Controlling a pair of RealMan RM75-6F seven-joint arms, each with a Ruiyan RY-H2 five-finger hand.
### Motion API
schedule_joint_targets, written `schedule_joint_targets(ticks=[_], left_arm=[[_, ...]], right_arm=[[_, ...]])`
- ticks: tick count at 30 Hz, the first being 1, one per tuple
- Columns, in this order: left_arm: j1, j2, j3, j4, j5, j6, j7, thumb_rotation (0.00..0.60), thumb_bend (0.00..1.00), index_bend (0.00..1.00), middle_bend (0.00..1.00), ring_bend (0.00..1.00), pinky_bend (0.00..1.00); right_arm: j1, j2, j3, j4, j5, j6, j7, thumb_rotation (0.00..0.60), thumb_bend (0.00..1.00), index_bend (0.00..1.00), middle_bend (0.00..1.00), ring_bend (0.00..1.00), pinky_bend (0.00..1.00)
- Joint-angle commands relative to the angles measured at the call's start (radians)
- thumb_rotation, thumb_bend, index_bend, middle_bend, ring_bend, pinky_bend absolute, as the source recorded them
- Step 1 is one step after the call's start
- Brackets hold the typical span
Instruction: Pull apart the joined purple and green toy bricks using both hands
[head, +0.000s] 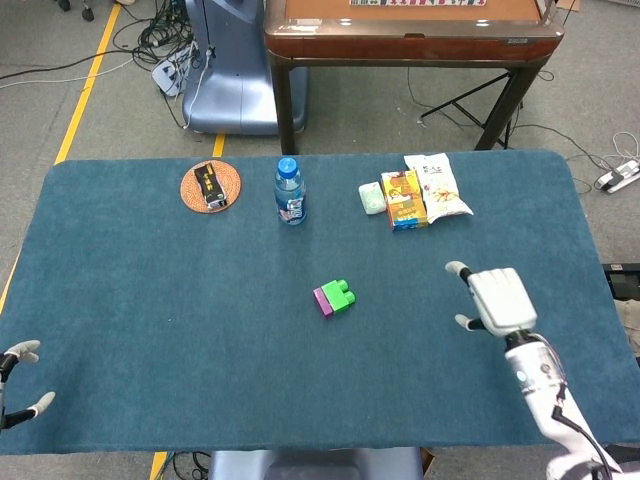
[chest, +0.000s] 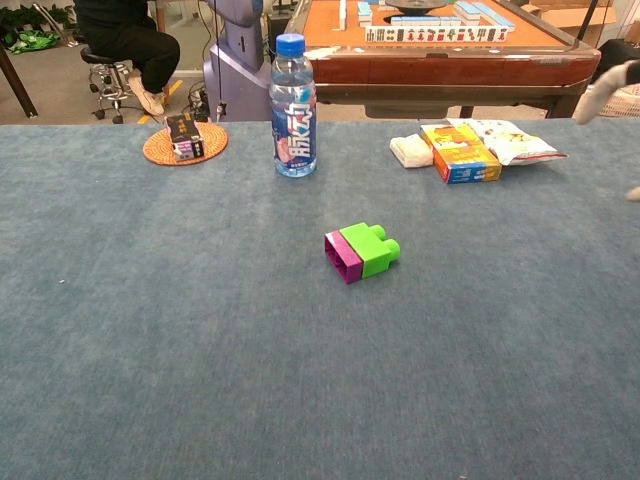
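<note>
Teal felt is covering the whole table (head: 150, 300), and nearest of all, at its front-left edge, the robot's left hand (head: 18, 385) is showing only pale fingertips, spread apart and holding nothing. Farther in on the other side, the white-backed right hand (head: 492, 300) is hovering over the cloth with its fingers (head: 458, 269) apart and empty, pointing forward, to the right of the joined purple and green plastic toy bricks (head: 333, 297). That pair is lying on its side well apart from both hands, off to the left of the right fingertips, purple slab facing the near-left and green studs pointing away to the right. For a clean pull, each hand should probably be taking one colour only, the right closing on the green end and the left on the purple, then drawing straight apart along the stud axis, not twisting. Beyond the bricks, a clear plastic water bottle with a blue cap (chest: 293, 105) is standing upright.
</note>
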Motion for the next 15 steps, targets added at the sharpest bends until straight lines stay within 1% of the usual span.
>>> schedule_joint_targets(ticks=[1,5,8,11,15], left_arm=[[0.002,-0.005,-0.003,0.006,-0.006,-0.003,-0.005,0.600,0.00,0.33,0.38,0.34,0.53],[0.004,-0.008,-0.004,0.013,-0.011,-0.009,-0.011,0.600,0.00,0.32,0.38,0.34,0.53],[0.004,-0.009,-0.003,0.019,-0.011,-0.014,-0.015,0.600,0.00,0.33,0.38,0.34,0.53],[0.002,-0.008,-0.002,0.024,-0.006,-0.020,-0.012,0.600,0.00,0.32,0.38,0.34,0.53],[-0.005,-0.006,-0.007,0.024,0.000,-0.026,-0.013,0.600,0.00,0.33,0.38,0.34,0.53]], right_arm=[[0.145,-0.085,0.065,0.055,0.159,-0.123,-0.104,0.600,0.00,0.28,1.00,1.00,1.00],[0.259,-0.150,0.080,0.121,0.280,-0.200,-0.153,0.600,0.00,0.28,1.00,1.00,1.00],[0.331,-0.201,0.068,0.180,0.332,-0.230,-0.199,0.600,0.00,0.28,1.00,1.00,1.00],[0.388,-0.246,0.060,0.230,0.385,-0.266,-0.204,0.600,0.00,0.28,1.00,1.00,1.00],[0.449,-0.300,0.043,0.303,0.423,-0.299,-0.201,0.600,0.00,0.28,1.00,1.00,1.00]])
